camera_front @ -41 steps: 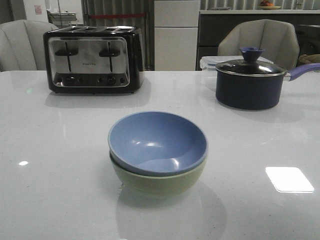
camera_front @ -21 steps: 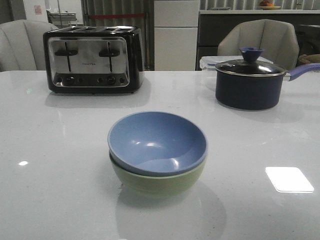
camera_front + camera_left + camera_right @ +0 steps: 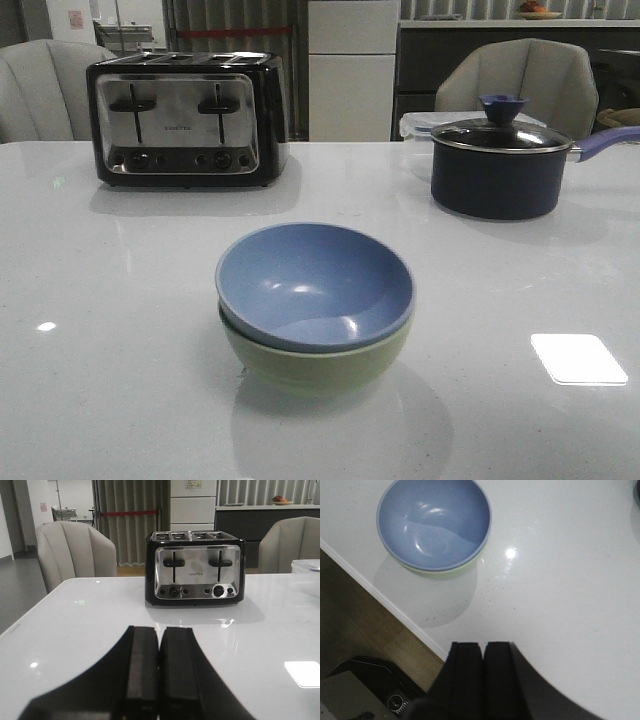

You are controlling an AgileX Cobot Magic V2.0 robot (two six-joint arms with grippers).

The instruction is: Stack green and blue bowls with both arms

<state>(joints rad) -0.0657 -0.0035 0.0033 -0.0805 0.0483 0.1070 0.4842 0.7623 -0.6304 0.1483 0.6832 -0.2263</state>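
The dusty blue bowl [image 3: 314,280] sits nested inside the pale green bowl [image 3: 320,365] on the white table, near its front edge. Both show in the right wrist view, the blue bowl [image 3: 434,520] on top and the green bowl [image 3: 445,571] as a thin rim under it. My left gripper [image 3: 159,630] is shut and empty, pointing over the table toward the toaster. My right gripper [image 3: 483,644] is shut and empty, above the table's edge, apart from the bowls. Neither arm shows in the front view.
A black and chrome toaster [image 3: 186,120] stands at the back left, also in the left wrist view [image 3: 195,566]. A dark saucepan [image 3: 498,165] with a purple handle and a lid stands at the back right. Chairs stand behind the table. The table edge [image 3: 385,602] runs near the bowls.
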